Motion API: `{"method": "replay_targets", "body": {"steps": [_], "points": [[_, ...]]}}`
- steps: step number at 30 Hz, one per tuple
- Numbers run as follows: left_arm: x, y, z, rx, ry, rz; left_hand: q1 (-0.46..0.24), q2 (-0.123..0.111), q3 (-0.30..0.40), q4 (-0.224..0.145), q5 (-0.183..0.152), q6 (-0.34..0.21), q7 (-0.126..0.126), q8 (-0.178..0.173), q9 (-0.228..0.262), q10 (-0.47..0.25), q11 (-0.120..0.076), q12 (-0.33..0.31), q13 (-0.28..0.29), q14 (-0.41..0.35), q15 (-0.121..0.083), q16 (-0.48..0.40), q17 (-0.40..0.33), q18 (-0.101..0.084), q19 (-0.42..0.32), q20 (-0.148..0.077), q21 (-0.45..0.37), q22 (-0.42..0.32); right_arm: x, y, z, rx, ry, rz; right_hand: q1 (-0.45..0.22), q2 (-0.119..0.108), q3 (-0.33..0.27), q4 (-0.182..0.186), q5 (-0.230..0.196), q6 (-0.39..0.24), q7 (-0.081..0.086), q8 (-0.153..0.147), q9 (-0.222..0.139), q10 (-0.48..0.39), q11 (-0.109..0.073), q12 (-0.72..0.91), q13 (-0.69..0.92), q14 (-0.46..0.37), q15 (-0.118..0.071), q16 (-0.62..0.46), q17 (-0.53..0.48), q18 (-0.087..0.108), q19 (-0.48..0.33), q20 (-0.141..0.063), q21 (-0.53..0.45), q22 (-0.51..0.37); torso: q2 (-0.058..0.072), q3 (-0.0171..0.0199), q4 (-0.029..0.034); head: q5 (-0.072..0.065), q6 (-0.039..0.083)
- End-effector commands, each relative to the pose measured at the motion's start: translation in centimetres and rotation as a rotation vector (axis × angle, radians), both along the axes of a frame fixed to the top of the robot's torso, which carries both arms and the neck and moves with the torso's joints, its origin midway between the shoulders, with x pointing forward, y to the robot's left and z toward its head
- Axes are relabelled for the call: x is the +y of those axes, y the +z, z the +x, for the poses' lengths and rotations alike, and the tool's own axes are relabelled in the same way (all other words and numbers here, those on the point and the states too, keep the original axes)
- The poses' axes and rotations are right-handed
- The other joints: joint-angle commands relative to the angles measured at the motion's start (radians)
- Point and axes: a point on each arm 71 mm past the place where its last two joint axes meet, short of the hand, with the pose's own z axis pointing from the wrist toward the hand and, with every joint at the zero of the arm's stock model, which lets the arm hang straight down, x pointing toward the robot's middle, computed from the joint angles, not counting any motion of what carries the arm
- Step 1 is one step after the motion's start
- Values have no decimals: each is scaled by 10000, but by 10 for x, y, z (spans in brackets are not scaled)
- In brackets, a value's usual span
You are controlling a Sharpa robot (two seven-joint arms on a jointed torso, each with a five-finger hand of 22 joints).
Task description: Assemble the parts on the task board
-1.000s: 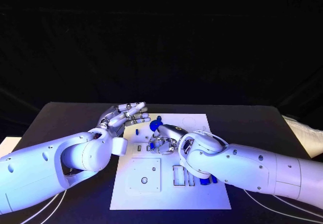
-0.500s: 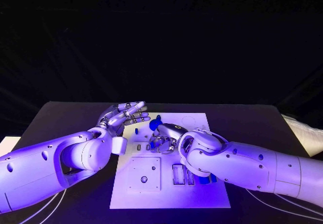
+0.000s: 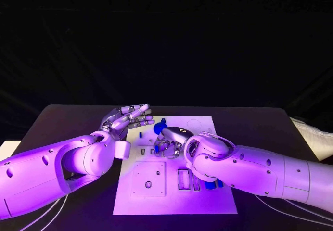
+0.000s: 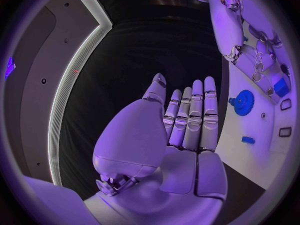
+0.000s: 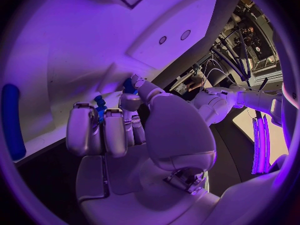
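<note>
While my right hand (image 3: 169, 142) curls down over the middle of the board (image 3: 175, 199), I judge I am partway through seating a part: the right wrist view shows a small blue piece (image 5: 99, 106) pinched among my fingertips (image 5: 112, 116), close to the white surface. My left hand (image 3: 130, 117) is held flat just beyond the board's far left corner, fingers straight and together, holding nothing. A blue gear (image 4: 242, 102) sits on the board just past my right hand, toward the left one, with a small blue block (image 4: 248, 140) near it. Next I need to line the piece up with its slot and press straight down. That slot is hidden under my own fingers, and the piece's shape is too covered to make out.
</note>
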Motion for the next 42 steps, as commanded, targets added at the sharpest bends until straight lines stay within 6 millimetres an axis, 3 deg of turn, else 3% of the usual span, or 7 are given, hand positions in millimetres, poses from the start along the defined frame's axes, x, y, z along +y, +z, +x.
{"method": "replay_targets", "body": {"steps": [1, 11, 42], "points": [[-2, 2, -1, -81, -183, -137, 47, 36, -13, -68, -7, -5, 64, -27, -8, -2, 4, -69, -11, 17, -19, -34, 11, 99, -8, 6, -57, -9, -2, -5, -1, 64, -18, -412, -133, -66, -48, 35, 50, -37, 39, -71, -20, -65, -4, -56, -27, 467, 10, -40, -14, -37, -57, 14, -53, -26, 1, 1, -5, -6, -9], [-2, 2, -1, -73, -185, -135, 48, 36, -15, -75, -7, -12, 64, -31, -10, -9, 6, -76, -13, 17, -18, -38, 13, 98, -7, 7, -60, -11, -2, -4, -2, 57, 13, -357, -496, -375, -420, 195, 147, -113, 63, -138, -35, -67, 24, -138, -97, 461, 35, -91, -66, -23, -92, 41, -103, -101, 5, 3, -2, -6, -38], [-2, 1, 0, -50, -208, -148, 48, 36, -15, -75, -7, -12, 64, -31, -10, -9, 6, -76, -13, 17, -18, -38, 13, 98, -7, 7, -60, -11, -3, 4, -3, -516, -285, 591, -709, -666, -1414, 593, 73, -694, 155, -299, -96, -652, 128, -1168, -980, 401, 119, -320, -319, 53, -313, 115, -343, -518, -5, 1, 2, -31, -60]]}}
